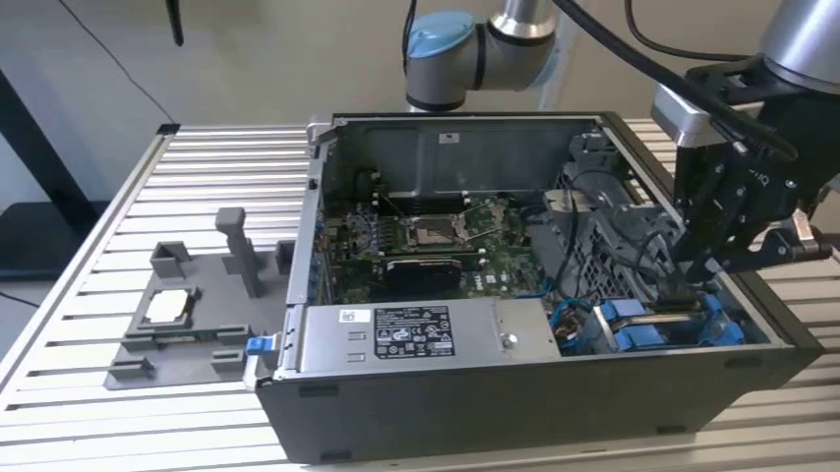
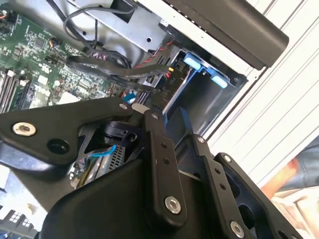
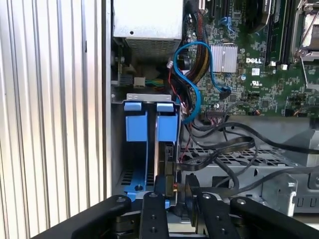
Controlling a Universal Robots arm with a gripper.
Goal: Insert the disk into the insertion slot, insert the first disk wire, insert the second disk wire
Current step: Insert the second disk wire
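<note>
The gripper [image 3: 174, 191] pinches a wire connector, clenched against the disk [image 3: 162, 149] seated in the insertion slot [image 3: 134, 144]. Tilted, the plug could jam.

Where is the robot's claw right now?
In the exterior view the gripper is at the right end of the open computer case, reaching down over the blue drive carriers in the insertion slot, right of the power supply.

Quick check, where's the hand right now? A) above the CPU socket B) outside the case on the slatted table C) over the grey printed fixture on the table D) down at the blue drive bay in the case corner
D: in the exterior view the hand is lowered inside the open computer case, right above the blue fittings of the insertion slot; the grey fixture sits apart on the table.
</note>
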